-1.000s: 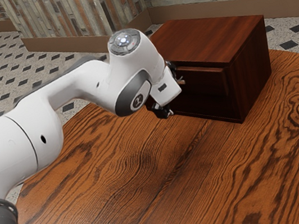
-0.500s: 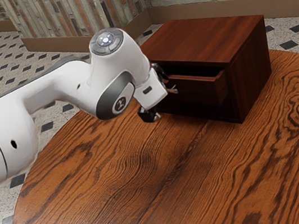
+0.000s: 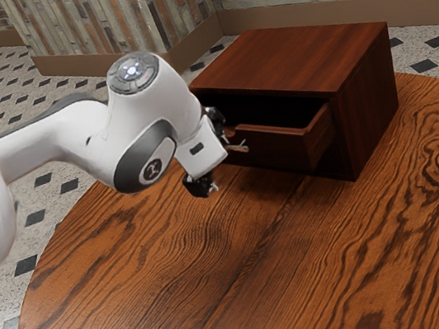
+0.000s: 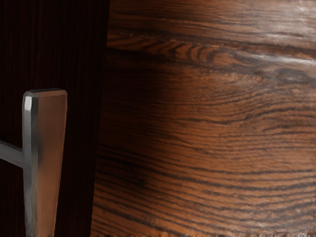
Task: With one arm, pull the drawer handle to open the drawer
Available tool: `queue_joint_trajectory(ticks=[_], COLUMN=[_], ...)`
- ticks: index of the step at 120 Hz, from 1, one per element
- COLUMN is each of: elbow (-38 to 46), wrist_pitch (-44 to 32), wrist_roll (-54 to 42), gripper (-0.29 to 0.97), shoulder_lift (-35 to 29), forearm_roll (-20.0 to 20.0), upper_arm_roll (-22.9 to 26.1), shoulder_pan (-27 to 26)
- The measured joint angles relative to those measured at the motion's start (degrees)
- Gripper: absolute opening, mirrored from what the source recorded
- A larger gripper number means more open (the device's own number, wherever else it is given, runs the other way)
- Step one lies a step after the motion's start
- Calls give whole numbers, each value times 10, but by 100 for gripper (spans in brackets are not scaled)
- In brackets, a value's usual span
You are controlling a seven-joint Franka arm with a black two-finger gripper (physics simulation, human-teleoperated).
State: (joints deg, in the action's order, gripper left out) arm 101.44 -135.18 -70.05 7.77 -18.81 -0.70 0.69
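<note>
Pulling stage: fingers look clenched on handle; drawer partly out of cabinet on worktop. Approx. half left, I'd judge.

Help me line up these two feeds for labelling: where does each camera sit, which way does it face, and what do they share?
Exterior view: beside the arm, above table height, looking down across the table at the cabinet and its part-open drawer; the white arm enters from the exterior view's left, gripper at the handle.
Wrist view: on the arm's hand, close to the handle, facing past the drawer onto the table.
Shared: handle, drawer, table.
</note>
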Motion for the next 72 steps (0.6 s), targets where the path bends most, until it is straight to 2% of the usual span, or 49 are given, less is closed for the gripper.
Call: queue_joint_trajectory(ticks=[34, 60, 72], elbow=[60, 105, 119], wrist_pitch=[0, 0, 0], wrist_roll=[1, 1, 2], gripper=[68, 65, 68], shoulder_lift=[-46, -88, -97], forearm_roll=[-6, -7, -7], upper_arm_roll=[1, 1, 2], shoulder_pan=[0, 0, 0])
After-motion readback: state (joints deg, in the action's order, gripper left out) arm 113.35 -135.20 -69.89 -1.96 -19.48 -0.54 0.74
